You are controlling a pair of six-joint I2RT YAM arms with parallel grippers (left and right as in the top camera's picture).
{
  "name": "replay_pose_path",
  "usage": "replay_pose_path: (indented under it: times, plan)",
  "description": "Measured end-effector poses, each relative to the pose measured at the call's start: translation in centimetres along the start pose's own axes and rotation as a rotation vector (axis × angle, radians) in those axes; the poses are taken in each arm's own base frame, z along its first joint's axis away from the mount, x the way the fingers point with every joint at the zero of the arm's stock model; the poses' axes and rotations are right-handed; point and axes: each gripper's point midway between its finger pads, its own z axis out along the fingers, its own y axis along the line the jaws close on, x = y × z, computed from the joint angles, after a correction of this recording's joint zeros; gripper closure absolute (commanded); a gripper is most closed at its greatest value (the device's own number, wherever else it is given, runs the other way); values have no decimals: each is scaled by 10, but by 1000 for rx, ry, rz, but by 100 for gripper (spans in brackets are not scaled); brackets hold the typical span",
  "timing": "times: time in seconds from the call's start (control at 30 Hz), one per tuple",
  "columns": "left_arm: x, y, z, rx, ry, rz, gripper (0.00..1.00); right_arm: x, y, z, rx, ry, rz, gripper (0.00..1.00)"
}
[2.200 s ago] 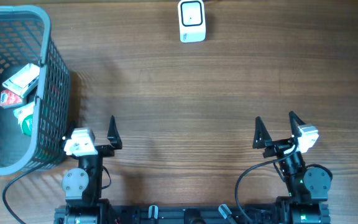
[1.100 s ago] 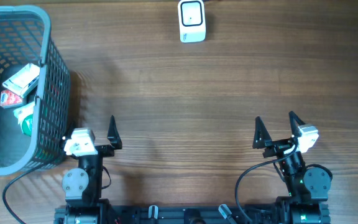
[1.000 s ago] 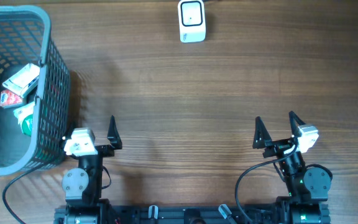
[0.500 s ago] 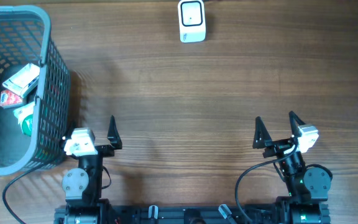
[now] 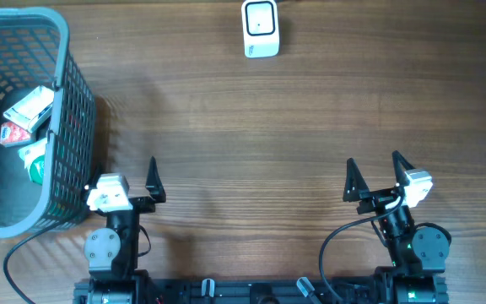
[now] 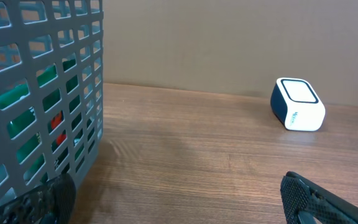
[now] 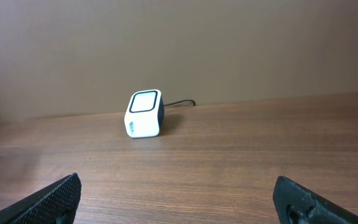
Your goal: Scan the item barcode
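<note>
The items for scanning lie inside the grey mesh basket (image 5: 57, 51), ahead of the left gripper (image 5: 121, 173) and off to its left. A white carton (image 5: 29, 108) lies furthest forward, a red-and-white pack (image 5: 8, 133) sits just behind it, and a green-and-white pack (image 5: 34, 160) is nearest the gripper. All three rest close against the basket's right-hand wall, touching or overlapping one another. Whether any barcode faces upward cannot be told at this size. In the left wrist view the basket wall fills the left side, with green and red patches showing through the mesh. The left gripper stands with its jaws spread wide apart, gripping nothing. Its left finger is just beside the basket's near right corner; contact cannot be determined. The scanner (image 5: 261, 28), a small white unit with a dark-framed window on top, stands upright well ahead of both grippers. It is forward and to the right of the left one, and forward and to the left of the right one, at the far edge of the wooden table (image 5: 251, 127). A dark cable (image 7: 179, 103) leaves its rear. The right gripper (image 5: 374, 160) likewise has its jaws spread wide with nothing between them. It is well apart from the left gripper, on that gripper's right. Both grippers point toward the far edge, close to their arm bases.
</note>
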Motion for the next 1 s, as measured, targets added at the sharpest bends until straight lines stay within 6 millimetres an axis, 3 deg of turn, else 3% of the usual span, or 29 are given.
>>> replay_pose_path:
  times: [0.17, 0.3, 0.4, 0.47, 0.57, 0.63, 0.7, 0.8, 0.83, 0.9, 1.0]
  plan:
    - [1, -7, 0, 40, 7, -57, 0, 0, 0, 0, 0, 0, 0, 0]
    - [2, -27, -2, 156, 25, -121, 0, 0, 0, 0, 0, 0, 0, 0]
    - [9, -43, -11, 244, 124, -142, 0, 0, 0, 0, 0, 0, 0, 0]
    - [4, -49, -17, 267, 198, -154, 0, 0, 0, 0, 0, 1, 0, 0]
    - [-30, -56, -20, 293, 182, -153, 0, 1, 0, 0, 1, 3, 1, 0]
    - [-80, -63, -17, 310, 170, -153, 0, 1, 0, 0, 1, 4, 1, 0]
    - [-101, -68, -15, 320, 220, -162, 0, 1, 0, 0, 1, 6, 1, 0]
    - [-166, -90, -8, 402, 310, -183, 0, 1, 0, 0, 2, 5, 1, 0]
    - [-179, -98, -8, 441, 331, -191, 0, 1, 0, 0, 1, 4, 1, 0]
    - [-190, -109, -9, 504, 376, -207, 0, 1, 0, 0, 2, 4, 1, 0]
    - [-182, -116, 1, 543, 434, -230, 0, 1, 0, 0, 1, 5, 1, 0]
